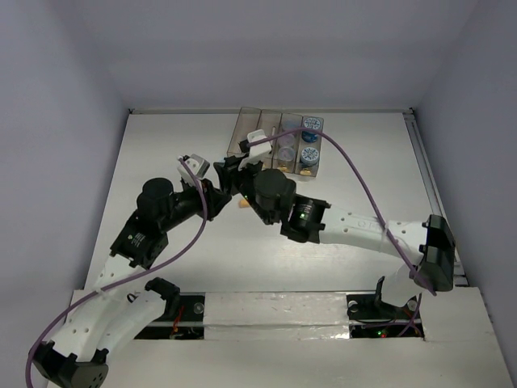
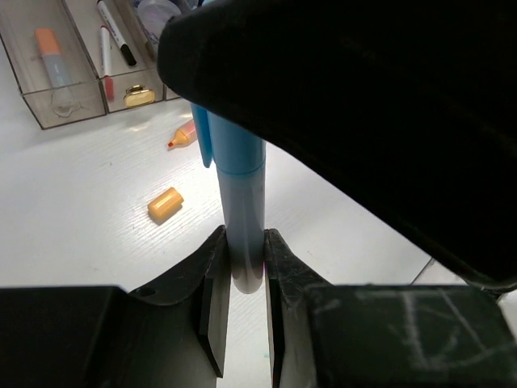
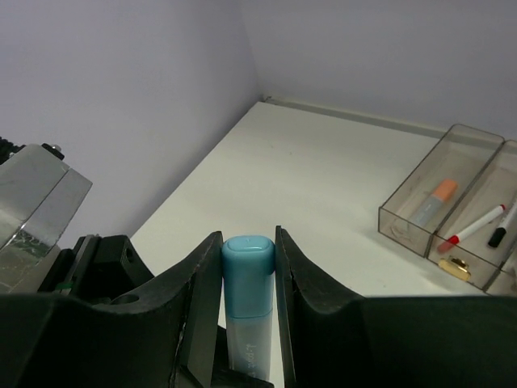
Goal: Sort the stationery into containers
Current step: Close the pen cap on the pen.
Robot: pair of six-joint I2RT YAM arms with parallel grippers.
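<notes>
Left wrist view: the left gripper [image 2: 245,252] is closed tight on the bottom end of the blue marker [image 2: 241,162]. The right gripper [image 3: 247,246] pinches its cap [image 3: 247,283]. The marker hangs over the table [image 2: 81,242], near the bins [image 2: 32,89]. It looks light, hard and smooth, so it may slip; grip the barrel firmly.

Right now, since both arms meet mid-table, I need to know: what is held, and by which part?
The blue marker: the left hand pinches its pale grey end, the right hand clamps its blue cap.
</notes>
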